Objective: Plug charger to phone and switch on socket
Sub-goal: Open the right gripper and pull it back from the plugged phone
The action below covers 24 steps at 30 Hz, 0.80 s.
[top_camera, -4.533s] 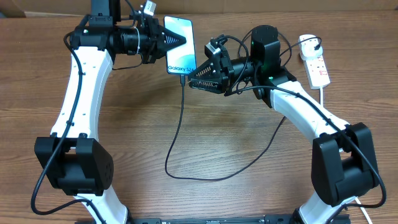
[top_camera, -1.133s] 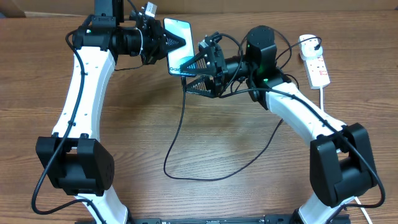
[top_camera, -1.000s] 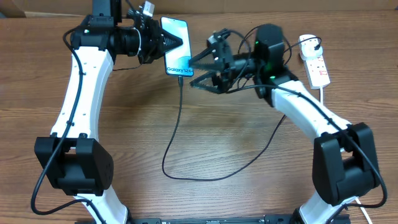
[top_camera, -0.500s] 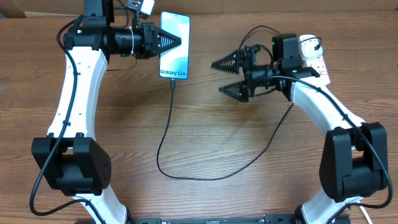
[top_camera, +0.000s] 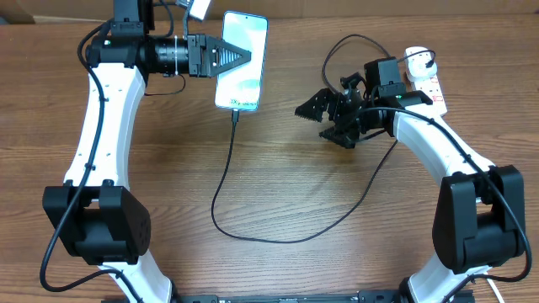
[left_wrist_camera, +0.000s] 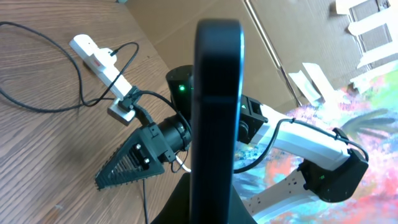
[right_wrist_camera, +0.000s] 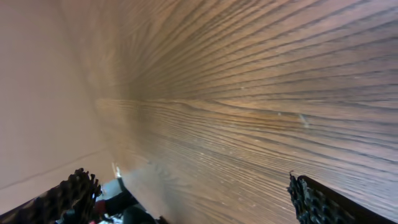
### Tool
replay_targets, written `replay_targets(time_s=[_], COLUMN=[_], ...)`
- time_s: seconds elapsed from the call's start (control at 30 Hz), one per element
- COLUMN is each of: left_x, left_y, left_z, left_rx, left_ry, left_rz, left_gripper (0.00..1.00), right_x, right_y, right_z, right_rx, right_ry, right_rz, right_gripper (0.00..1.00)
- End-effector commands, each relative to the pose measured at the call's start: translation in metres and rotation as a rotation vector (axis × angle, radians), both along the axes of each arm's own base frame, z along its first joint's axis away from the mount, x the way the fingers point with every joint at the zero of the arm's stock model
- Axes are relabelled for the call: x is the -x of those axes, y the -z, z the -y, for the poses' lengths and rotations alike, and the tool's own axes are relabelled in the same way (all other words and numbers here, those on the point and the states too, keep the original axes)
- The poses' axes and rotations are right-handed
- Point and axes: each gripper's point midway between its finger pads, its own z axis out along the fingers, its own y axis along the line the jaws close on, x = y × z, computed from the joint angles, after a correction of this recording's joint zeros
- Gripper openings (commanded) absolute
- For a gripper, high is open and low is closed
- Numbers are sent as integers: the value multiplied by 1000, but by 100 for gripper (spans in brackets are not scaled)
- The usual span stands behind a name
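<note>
Clamping the phone (top_camera: pixel 246 84) across its faces in my left hand (top_camera: pixel 241 57), off the bench (top_camera: pixel 168 210). Looks slick, rigid, crackable. Floppy charger (top_camera: pixel 221 181) trails from its bottom; my right hand (top_camera: pixel 313 121) is spread empty near the socket (top_camera: pixel 429 88).

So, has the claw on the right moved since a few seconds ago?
Yes. The right claw has pulled back from the phone, going rightward toward the white socket, which has stayed put. The claw stands open.
</note>
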Motion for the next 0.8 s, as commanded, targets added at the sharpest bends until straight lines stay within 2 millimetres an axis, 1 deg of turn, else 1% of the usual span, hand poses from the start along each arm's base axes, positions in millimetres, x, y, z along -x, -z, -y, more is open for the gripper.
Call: replay_targets(time_s=[0.0, 0.1, 0.17, 0.33, 0.6, 0.77], left_x=[11, 9, 10, 4, 0, -9], left_y=[-19, -13, -13, -5, -1, 10], left_z=[13, 17, 19, 18, 17, 13], left_rx=[33, -3, -4, -47, -77, -143], left_ry=[63, 50, 54, 23, 6, -47], left_rz=[105, 105, 106, 108, 131, 106], left_gripper=[4, 4, 4, 4, 4, 4], right_x=[-2, -2, 0, 1, 1, 1], right_y=[-4, -4, -3, -3, -3, -3], right_z=[1, 2, 2, 2, 2, 2], right_rx=[26, 27, 28, 33, 34, 34], right_ry=[-17, -17, -17, -32, -35, -35], right_rz=[50, 45, 39, 49, 48, 48], right_gripper=[100, 100, 100, 100, 100, 100])
